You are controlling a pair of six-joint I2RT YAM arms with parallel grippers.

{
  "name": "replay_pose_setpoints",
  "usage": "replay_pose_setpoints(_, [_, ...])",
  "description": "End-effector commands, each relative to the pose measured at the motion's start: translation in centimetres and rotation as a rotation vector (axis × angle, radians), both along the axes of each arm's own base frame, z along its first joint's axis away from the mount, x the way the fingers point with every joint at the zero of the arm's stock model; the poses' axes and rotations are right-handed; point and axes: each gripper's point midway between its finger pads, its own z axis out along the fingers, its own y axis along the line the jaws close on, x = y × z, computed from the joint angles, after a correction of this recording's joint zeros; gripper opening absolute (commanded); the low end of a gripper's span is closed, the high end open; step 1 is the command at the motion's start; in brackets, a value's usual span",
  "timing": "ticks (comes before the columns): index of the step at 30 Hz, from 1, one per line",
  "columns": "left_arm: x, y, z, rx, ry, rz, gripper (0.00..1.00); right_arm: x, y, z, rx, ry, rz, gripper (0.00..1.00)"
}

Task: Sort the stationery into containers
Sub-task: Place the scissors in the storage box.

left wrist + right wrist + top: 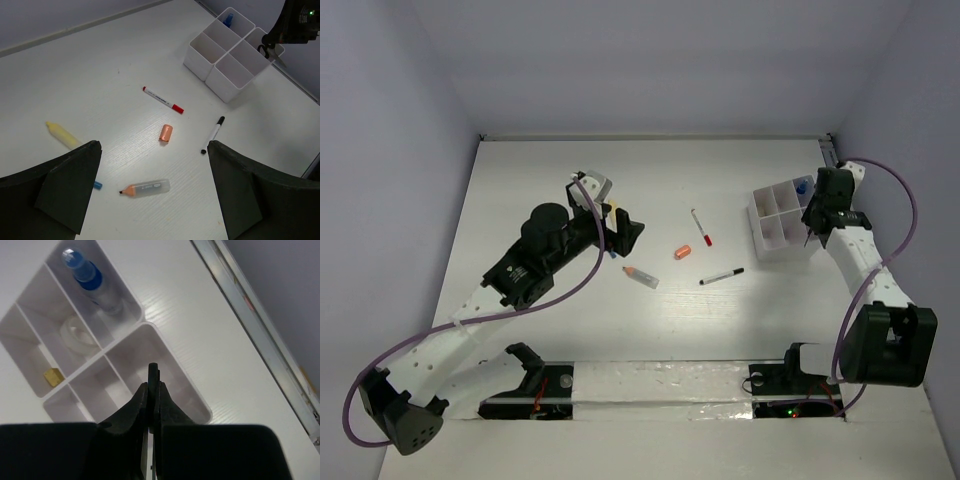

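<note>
My right gripper [152, 385] is shut on the black-handled scissors [153, 372] and holds them over a compartment of the white organizer box [150, 325]. The box [761, 215] stands at the right. It holds a blue-capped item [90, 282], a tape roll [77, 332] and a yellow eraser block [51, 376]. My left gripper [154, 145] is open and empty above the cream stick and blue-tipped pen. The orange cap [166, 133], red-capped pen [162, 100], black marker [213, 134] and orange-tipped crayon lie near them.
A metal rail [260, 335] runs along the table's right edge, close behind the box. The walls of the enclosure close in the table at the back and on both sides.
</note>
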Motion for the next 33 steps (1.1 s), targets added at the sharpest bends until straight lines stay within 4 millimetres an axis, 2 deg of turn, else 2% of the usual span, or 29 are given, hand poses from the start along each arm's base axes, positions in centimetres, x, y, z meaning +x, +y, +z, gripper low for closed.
replay_pose_setpoints(1, [-0.2, -0.4, 1.2, -0.039, -0.040, -0.009, 0.86, -0.3, -0.2, -0.3, 0.034, 0.025, 0.005, 0.00])
replay_pose_setpoints(4, [-0.1, -0.4, 1.1, -0.038, -0.037, -0.007, 0.86, -0.3, -0.9, 0.3, 0.037, 0.018, -0.005, 0.00])
replay_pose_setpoints(6, [-0.1, -0.4, 1.0, -0.035, -0.036, -0.007, 0.86, 0.0, -0.6, 0.3, 0.050, 0.025, 0.013, 0.00])
replay_pose_setpoints(8, [-0.3, -0.7, 1.0, -0.035, -0.035, -0.018, 0.86, 0.2, -0.3, 0.1, 0.073, 0.027, 0.029, 0.06])
replay_pose_setpoints(9, [-0.3, -0.6, 1.0, -0.035, -0.035, -0.016, 0.86, 0.2, -0.3, 0.1, 0.075, 0.027, 0.030, 0.12])
replay_pose_setpoints(10, [-0.3, -0.6, 1.0, -0.034, -0.037, -0.015, 0.86, 0.2, -0.3, 0.3, 0.076, 0.023, 0.027, 0.31])
replay_pose_setpoints(11, [-0.3, -0.6, 1.0, -0.033, -0.035, -0.015, 0.86, 0.2, -0.4, 0.4, 0.073, 0.019, 0.025, 0.40])
replay_pose_setpoints(12, [-0.3, -0.6, 1.0, -0.035, -0.036, -0.013, 0.86, 0.3, -0.4, 0.6, 0.075, 0.014, 0.025, 0.53])
replay_pose_setpoints(16, [-0.2, -0.6, 0.9, -0.030, -0.036, -0.012, 0.86, 0.6, -0.5, 2.5, 0.062, -0.032, 0.025, 0.71])
replay_pose_setpoints(18, [-0.2, -0.5, 1.0, -0.031, -0.037, -0.011, 0.86, 0.9, -0.5, 3.3, 0.060, -0.040, 0.028, 0.75])
replay_pose_setpoints(23, [-0.1, -0.4, 1.0, -0.027, -0.039, 0.000, 0.86, 1.7, 0.4, 5.5, 0.081, -0.090, 0.082, 0.76])
replay_pose_setpoints(25, [-0.1, -0.4, 1.0, -0.027, -0.039, 0.000, 0.86, 2.1, 1.8, 7.5, 0.108, -0.171, 0.166, 0.76])
replay_pose_setpoints(26, [-0.1, -0.4, 1.0, -0.027, -0.039, 0.000, 0.86, 2.4, 3.6, 8.2, 0.160, -0.204, 0.252, 0.76])
replay_pose_setpoints(27, [-0.1, -0.4, 1.0, -0.027, -0.039, 0.000, 0.86, 2.4, 4.5, 8.9, 0.180, -0.229, 0.296, 0.76])
replay_pose_setpoints(28, [0.0, -0.3, 1.0, -0.024, -0.039, 0.004, 0.86, 2.3, 5.4, 9.7, 0.201, -0.265, 0.343, 0.72])
replay_pose_setpoints(30, [0.1, -0.2, 0.9, -0.019, -0.039, 0.013, 0.86, 2.2, 8.6, 10.3, 0.273, -0.290, 0.478, 0.63])
replay_pose_setpoints(31, [0.2, 0.0, 1.0, -0.019, -0.044, 0.023, 0.86, 2.2, 9.8, 10.5, 0.296, -0.298, 0.516, 0.43])
replay_pose_setpoints(32, [0.2, 0.1, 1.0, -0.017, -0.045, 0.027, 0.86, 2.1, 11.2, 10.2, 0.323, -0.289, 0.566, 0.33])
replay_pose_setpoints(33, [0.3, 0.1, 0.9, -0.015, -0.045, 0.030, 0.86, 2.1, 12.3, 9.8, 0.337, -0.276, 0.597, 0.28])
